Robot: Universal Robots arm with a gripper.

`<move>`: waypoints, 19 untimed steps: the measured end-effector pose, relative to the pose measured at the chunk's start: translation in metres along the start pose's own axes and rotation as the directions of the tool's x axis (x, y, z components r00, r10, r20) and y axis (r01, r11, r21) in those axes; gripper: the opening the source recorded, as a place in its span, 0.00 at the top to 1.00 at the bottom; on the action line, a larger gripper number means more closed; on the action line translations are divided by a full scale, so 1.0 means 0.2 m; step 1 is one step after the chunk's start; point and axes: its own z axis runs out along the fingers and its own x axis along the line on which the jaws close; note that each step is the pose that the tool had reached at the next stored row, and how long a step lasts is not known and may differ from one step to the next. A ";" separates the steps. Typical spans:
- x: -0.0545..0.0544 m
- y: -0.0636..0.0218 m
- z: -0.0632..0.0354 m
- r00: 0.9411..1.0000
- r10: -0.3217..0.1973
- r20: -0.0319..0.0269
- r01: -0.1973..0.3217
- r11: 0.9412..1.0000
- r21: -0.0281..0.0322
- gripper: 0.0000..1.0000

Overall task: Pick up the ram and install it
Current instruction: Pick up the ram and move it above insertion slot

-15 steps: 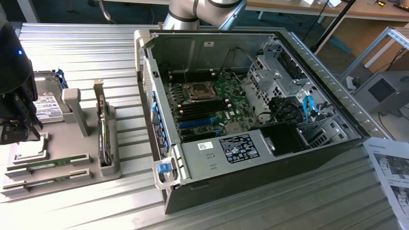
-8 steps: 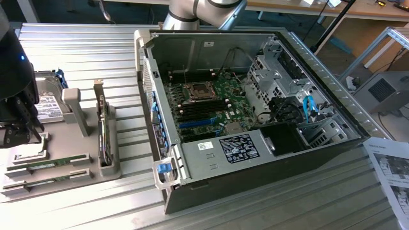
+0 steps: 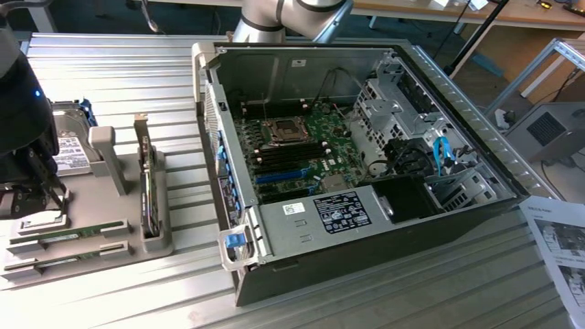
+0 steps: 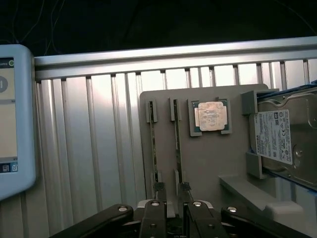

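Two ram sticks stand on edge in slots of a grey holder (image 4: 208,158). In the wrist view they are one ram (image 4: 154,144) and a second ram (image 4: 177,144); in the exterior view they lie at the exterior view's left, ram (image 3: 68,235) and ram (image 3: 59,259). My gripper (image 4: 172,191) hovers well above the near ends of the sticks, open, its fingertips (image 4: 159,188) clear of the end of the second stick, nothing lifted. In the exterior view the gripper (image 3: 32,199) is a dark mass over the holder. The open computer case (image 3: 229,89) shows black memory slots (image 3: 288,152) on its motherboard.
On the holder sit a silver processor chip (image 4: 210,116), a hard drive (image 4: 280,134) and an upright expansion card (image 3: 146,178). A white screen device (image 4: 15,114) lies beside the holder on the ribbed metal table (image 3: 109,68). A printed sheet (image 3: 559,240) lies at the exterior view's right.
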 end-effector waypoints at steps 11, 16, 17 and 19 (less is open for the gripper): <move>0.03 -0.008 0.133 1.000 0.000 0.000 0.000 1.000 0.000 0.76; 0.05 -0.012 0.207 1.000 0.000 0.000 0.000 1.000 0.000 0.76; 0.05 -0.012 0.217 1.000 0.000 0.000 0.000 1.000 0.000 0.76; 0.05 -0.014 0.243 1.000 0.000 0.000 0.000 1.000 0.000 0.76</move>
